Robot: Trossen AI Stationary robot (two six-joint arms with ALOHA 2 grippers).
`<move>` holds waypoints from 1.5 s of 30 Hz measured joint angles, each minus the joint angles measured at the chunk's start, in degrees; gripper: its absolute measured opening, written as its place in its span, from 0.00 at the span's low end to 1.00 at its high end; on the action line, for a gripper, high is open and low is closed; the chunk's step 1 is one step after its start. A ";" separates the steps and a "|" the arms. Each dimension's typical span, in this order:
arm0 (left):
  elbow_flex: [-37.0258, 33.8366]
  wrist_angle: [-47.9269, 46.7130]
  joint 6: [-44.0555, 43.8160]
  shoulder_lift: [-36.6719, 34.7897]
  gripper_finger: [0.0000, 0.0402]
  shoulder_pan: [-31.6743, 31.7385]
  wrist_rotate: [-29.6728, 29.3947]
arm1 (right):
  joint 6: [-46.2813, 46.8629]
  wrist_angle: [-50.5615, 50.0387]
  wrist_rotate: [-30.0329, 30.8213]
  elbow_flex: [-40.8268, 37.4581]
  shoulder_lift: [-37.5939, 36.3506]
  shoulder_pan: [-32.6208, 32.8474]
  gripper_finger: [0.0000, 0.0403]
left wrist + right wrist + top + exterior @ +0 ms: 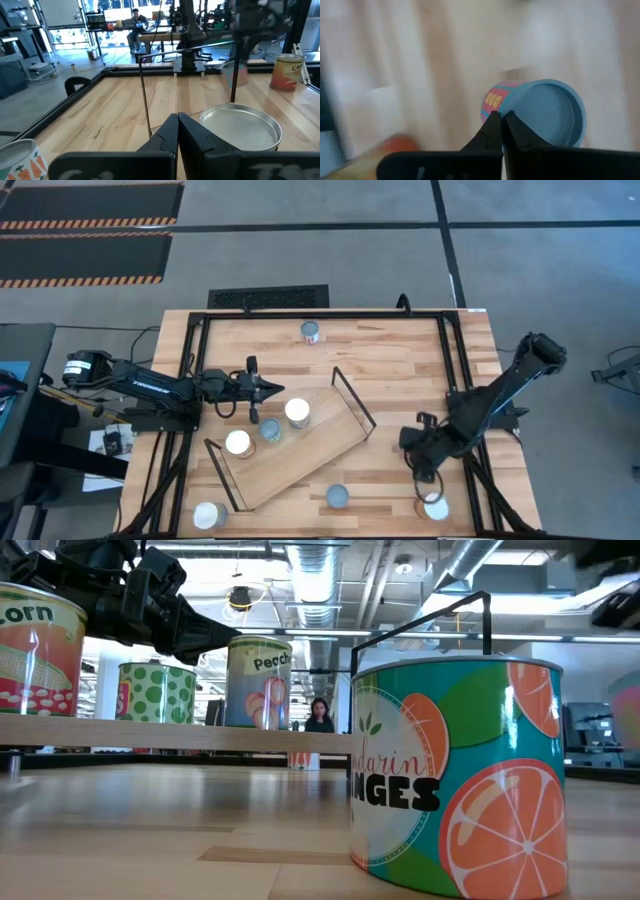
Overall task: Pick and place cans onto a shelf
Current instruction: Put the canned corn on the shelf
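Three cans point(268, 428) stand upright on the shelf point(300, 455), which lies angled across the table point(380, 345). From above, my left gripper point(272, 388) hovers just beside them, fingers pressed together, empty. My right wrist view shows the blue-topped can point(545, 112) past my right gripper point(501, 122), jaws closed on nothing.

In the low view the corn can point(35, 645) is cut off by the left edge, and the mandarin can point(460, 775) hides the table behind it. The right wrist view is smeared: an orange blob point(395, 145) at the edge cannot be identified, and the blue-topped can's point(545, 112) label is unreadable. In the left wrist view a carrot-labelled can point(20, 160) is cropped at the corner.
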 joint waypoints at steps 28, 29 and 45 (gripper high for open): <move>0.02 -1.38 0.01 0.02 0.00 0.02 -0.01 | -43.69 -9.09 4.49 52.71 33.13 -19.41 0.03; 0.02 -1.36 0.21 0.02 0.00 0.00 0.00 | -45.23 -10.05 4.46 53.13 34.34 -20.11 0.03; 0.02 -1.34 0.17 0.02 0.00 0.01 0.00 | -68.86 -11.83 4.30 52.05 40.63 -26.85 0.03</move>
